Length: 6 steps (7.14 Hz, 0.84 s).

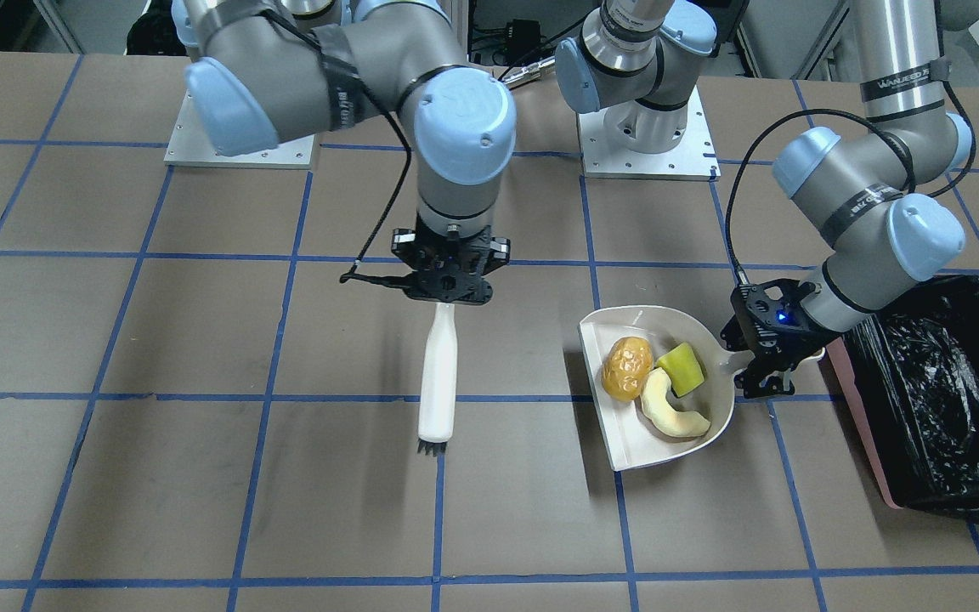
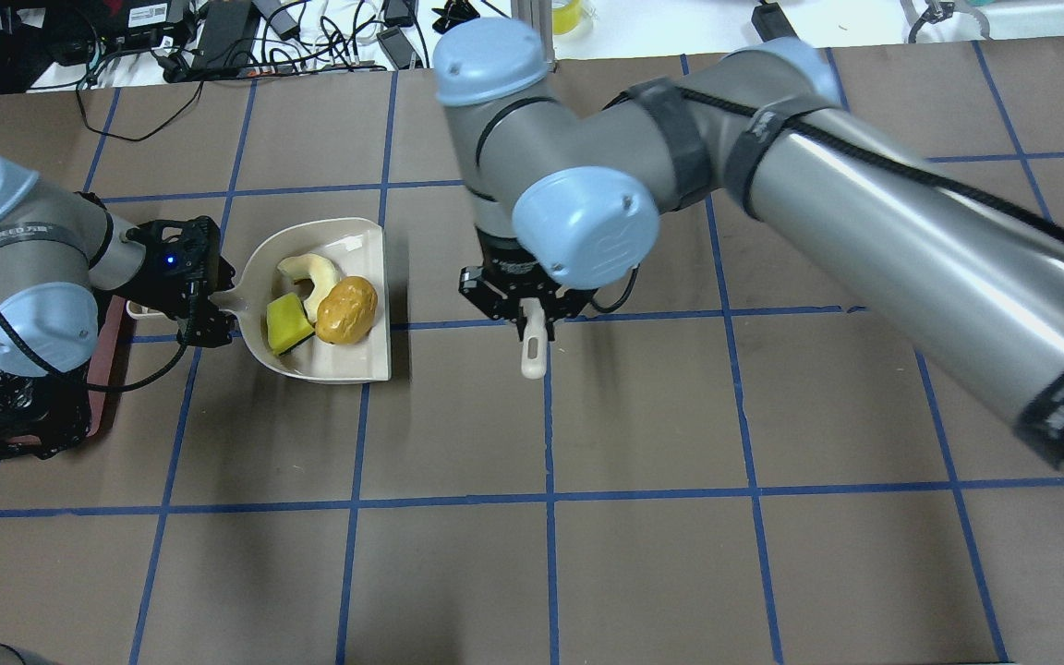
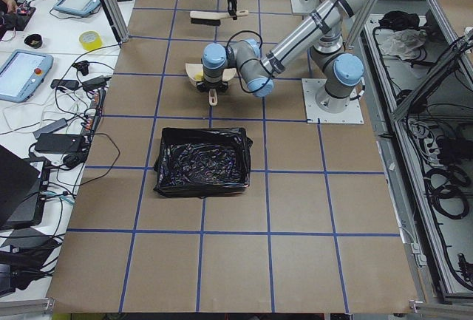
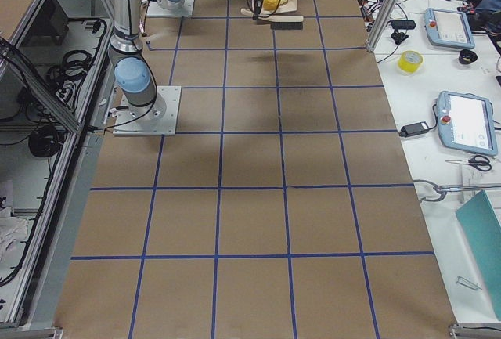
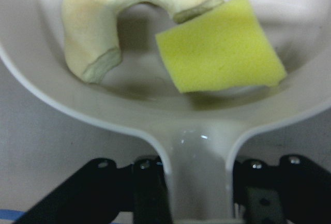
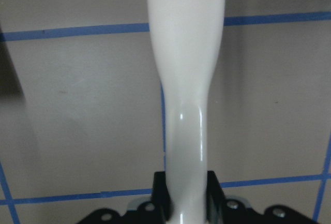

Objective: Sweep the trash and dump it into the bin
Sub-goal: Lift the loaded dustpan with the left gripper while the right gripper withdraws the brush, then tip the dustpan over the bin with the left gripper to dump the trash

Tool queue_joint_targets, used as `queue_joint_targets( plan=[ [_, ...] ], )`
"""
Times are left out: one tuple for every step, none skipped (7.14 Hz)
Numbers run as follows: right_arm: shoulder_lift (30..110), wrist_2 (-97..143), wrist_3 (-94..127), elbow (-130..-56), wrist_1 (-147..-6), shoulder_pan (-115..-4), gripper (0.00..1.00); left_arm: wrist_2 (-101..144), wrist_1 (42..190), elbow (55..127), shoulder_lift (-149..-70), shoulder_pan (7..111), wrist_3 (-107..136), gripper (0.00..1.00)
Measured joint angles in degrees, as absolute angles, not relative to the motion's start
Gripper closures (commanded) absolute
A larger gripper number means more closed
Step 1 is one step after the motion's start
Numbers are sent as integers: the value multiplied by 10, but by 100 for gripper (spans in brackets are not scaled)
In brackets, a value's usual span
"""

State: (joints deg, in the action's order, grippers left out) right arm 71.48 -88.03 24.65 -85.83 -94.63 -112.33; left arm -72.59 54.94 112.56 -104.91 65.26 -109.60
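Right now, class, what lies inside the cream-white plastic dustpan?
A lumpy golden-yellow lump, a pale cream crescent slice and a yellow-green spongy wedge. The dustpan floor beneath them is hidden.

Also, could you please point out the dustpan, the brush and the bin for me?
dustpan (image 1: 625, 327), exterior front-facing view, bare inner floor of the pan.
brush (image 1: 438, 374), exterior front-facing view, middle of its white handle.
bin (image 3: 201, 161), exterior left view, black bag lining inside it.

The brown, blue-gridded table (image 1: 200, 510) carries the bin (image 1: 948, 408) and two base plates (image 1: 285, 153).
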Motion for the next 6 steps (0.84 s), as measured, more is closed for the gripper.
queue_joint_targets(
  plan=[
    [732,-885,176,-863,-941,-1064,100,-718,615,1081,-1045,639,-1096,100],
    [743,-893,100,-866,-939,-1000,100,-714,699,1017,-1041,622,-1096,100],
    [748,-899,22,-870,-938,-932,100,-707,778,950,-1041,597,-1096,100],
    [750,-908,-41,-878,-941,-867,100,-700,829,898,-1044,564,-1096,100],
    [747,-920,-98,-889,-953,-809,100,-697,860,863,-1045,516,-1097,100],
    [740,-928,-133,-898,-972,-768,100,-698,875,842,-1048,456,-1097,100]
  ],
)
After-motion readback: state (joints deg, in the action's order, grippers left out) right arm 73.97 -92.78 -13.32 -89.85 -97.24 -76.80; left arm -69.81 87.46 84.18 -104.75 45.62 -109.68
